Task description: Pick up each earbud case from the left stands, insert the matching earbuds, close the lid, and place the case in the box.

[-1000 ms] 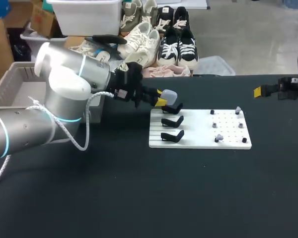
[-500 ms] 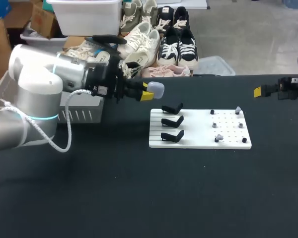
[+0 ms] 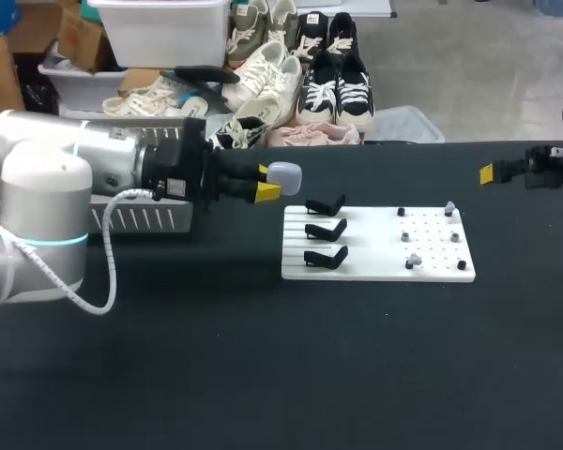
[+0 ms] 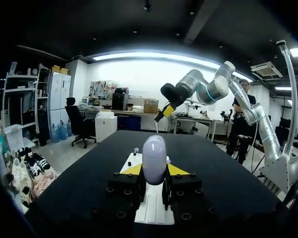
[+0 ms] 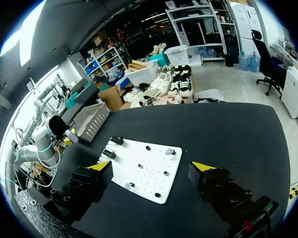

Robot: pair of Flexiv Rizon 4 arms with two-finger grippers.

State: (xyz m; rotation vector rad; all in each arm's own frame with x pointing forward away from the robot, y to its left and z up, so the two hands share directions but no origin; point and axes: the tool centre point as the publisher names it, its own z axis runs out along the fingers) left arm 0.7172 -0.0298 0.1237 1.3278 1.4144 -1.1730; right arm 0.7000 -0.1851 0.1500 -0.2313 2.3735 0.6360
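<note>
1. The earbud case (image 3: 284, 174) is a smooth, rounded shell of pale lilac-grey, shaped rather like an egg. It hangs in the air over the matte black table (image 3: 263, 366), between the basket and the white board.
2. The left gripper (image 3: 268, 185) is clamped on it. In the left wrist view the two yellow tips press against the case (image 4: 154, 159) from both sides, and its rounded end stands out past them.
3. The board (image 3: 375, 267) is a flat white rectangle with rows of small holes. On its left part three black stands (image 3: 326, 229) sit one behind another, each bent like a hook.
4. On its right part there are short dark pegs (image 3: 402, 213). Two small pale pieces (image 3: 448, 208) sit among them; they are probably earbuds, but they are too small to be sure.
5. The right gripper (image 5: 151, 171) is near the table's right edge. Its fingers stand wide apart, and the board lies ahead of them.
6. The basket (image 3: 145, 218) is grey plastic with slotted walls. In the head view the thick white and silver left arm (image 3: 47, 206) covers part of it, so only parts of two walls show.
7. I cannot make out the lid line on the case. In the head view the right gripper is cut off by the picture's side.
</note>
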